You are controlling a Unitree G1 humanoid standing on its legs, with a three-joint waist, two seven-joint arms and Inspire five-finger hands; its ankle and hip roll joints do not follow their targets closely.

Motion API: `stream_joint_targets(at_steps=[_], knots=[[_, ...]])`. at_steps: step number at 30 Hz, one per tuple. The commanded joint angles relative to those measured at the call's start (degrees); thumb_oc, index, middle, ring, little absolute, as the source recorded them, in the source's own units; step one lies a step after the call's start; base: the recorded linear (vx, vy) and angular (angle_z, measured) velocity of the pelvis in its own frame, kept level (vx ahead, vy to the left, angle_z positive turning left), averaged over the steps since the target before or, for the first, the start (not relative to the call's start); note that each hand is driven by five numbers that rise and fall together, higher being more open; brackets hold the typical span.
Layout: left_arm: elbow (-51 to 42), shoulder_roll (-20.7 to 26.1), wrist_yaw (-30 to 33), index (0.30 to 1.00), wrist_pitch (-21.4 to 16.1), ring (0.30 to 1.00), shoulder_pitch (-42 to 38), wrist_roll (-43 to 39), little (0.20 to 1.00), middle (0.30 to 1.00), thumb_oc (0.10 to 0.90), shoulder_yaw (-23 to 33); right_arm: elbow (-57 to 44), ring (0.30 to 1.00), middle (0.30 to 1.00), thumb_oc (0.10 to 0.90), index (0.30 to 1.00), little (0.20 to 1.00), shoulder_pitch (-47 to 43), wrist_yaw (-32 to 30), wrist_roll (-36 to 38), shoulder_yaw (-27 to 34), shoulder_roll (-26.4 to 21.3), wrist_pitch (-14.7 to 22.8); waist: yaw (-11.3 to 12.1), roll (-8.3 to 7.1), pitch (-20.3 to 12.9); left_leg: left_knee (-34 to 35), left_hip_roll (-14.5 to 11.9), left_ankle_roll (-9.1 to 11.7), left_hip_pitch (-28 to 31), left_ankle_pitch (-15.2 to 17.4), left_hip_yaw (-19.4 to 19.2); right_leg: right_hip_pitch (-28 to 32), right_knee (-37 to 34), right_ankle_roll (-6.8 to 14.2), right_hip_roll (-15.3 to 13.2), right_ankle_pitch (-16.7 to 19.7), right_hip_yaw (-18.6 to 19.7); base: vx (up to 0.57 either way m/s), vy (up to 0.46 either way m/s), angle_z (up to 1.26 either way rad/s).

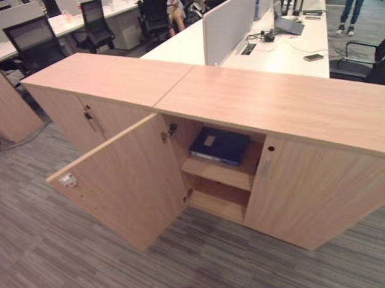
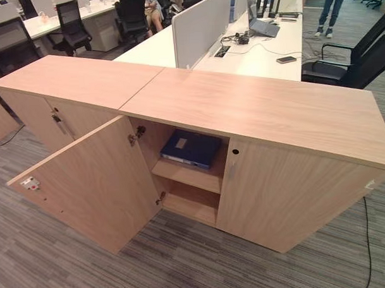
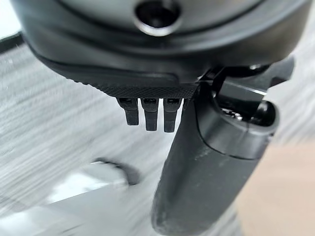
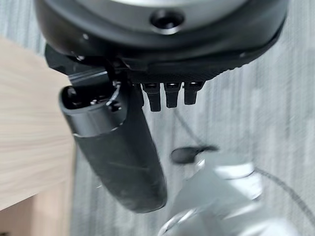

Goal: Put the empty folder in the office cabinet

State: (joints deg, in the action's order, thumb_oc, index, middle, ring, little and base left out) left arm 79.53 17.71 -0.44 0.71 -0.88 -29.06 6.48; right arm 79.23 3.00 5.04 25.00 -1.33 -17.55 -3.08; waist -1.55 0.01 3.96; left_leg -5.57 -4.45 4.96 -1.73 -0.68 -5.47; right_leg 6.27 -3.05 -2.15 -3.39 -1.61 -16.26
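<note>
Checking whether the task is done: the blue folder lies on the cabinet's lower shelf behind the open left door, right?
Not quite: the blue folder lies on the upper shelf, not the lower one, behind the open left door of the cabinet. The right eye view shows it.

Office: desks [image 1: 284, 49], swivel chairs [image 1: 95, 24]

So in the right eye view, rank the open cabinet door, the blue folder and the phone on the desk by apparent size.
Largest to smallest as they look:
1. Open cabinet door
2. Blue folder on the upper shelf
3. Phone, though it lies farther from the camera, so its true size is unsure.
</note>
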Motion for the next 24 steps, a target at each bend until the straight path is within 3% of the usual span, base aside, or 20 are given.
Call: stream_joint_targets(at_steps=[1, 2, 4, 7, 15, 24], knots=[[-1.72, 7.63, 1.21, 0.900, -2.91, 0.900, -2.59, -2.05, 0.900, 0.900, 0.800, 3.34, 1.51, 0.900, 0.900, 0.800, 0.900, 0.900, -0.46, 0.68, 1.91, 1.65, -0.63, -0.04, 0.41, 1.23, -2.49, 5.88, -0.31, -0.52, 1.85, -0.21, 1.10, -3.66, 3.23, 5.16, 1.22, -3.32, 5.81, 0.07, 0.093, 0.51], [-4.60, 10.72, 2.05, 0.900, -3.30, 0.900, -4.48, -2.12, 0.900, 0.900, 0.800, 3.85, 1.17, 0.900, 0.900, 0.800, 0.900, 0.900, -0.02, 0.88, 1.80, 1.79, -0.91, 0.11, 0.39, 1.76, -3.11, 8.19, -0.08, -0.14, 3.02, -1.21, 1.32, -2.96, 2.60, 5.46, 0.98, -3.18, 5.11, 0.05, 0.075, 0.29], [-6.30, 11.62, 2.36, 0.900, -3.43, 0.900, -5.21, -1.92, 0.900, 0.900, 0.800, 3.62, 0.89, 0.900, 0.900, 0.800, 0.900, 0.900, 0.25, 0.95, 1.68, 1.79, -0.75, 0.18, 0.34, 1.89, -3.22, 9.16, 0.01, -0.07, 3.57, -1.61, 1.49, -2.62, 2.30, 5.56, 0.92, -3.07, 4.88, 0.02, 0.057, 0.16], [-16.18, 16.49, 5.09, 0.900, -4.87, 0.900, -7.88, -1.16, 0.900, 0.900, 0.800, 3.92, 0.09, 0.900, 0.900, 0.800, 0.900, 0.900, 1.17, 1.25, 1.58, 1.47, -0.20, 0.30, 0.32, 2.13, -3.86, 10.57, 0.46, -0.19, 4.23, -1.72, 1.95, -2.17, 1.40, 6.25, 0.53, -2.29, 4.74, 0.00, 0.069, 0.19], [-20.62, 24.13, 7.47, 0.900, -6.32, 0.900, -15.19, 0.58, 0.900, 0.900, 0.800, 3.28, -0.45, 0.900, 0.900, 0.800, 0.900, 0.900, 2.01, 2.42, 2.40, 0.68, 0.58, 0.27, -0.90, 2.10, -4.93, 10.57, 1.20, -0.67, 5.76, -0.09, 0.90, -1.23, 0.52, 7.35, -0.12, -1.43, 5.97, 0.01, 0.035, -0.02], [-25.71, 26.22, 6.96, 0.900, -5.86, 0.900, -21.87, 3.75, 0.900, 0.900, 0.800, -1.98, -0.46, 0.900, 0.900, 0.800, 0.900, 0.900, 2.24, 2.75, 2.39, 0.81, 0.21, 0.05, -2.00, 2.05, -5.72, 10.57, 1.70, -1.04, 6.72, 0.79, 0.12, -0.61, -0.30, 8.10, -0.44, -0.76, 7.02, 0.01, 0.018, -0.10]])
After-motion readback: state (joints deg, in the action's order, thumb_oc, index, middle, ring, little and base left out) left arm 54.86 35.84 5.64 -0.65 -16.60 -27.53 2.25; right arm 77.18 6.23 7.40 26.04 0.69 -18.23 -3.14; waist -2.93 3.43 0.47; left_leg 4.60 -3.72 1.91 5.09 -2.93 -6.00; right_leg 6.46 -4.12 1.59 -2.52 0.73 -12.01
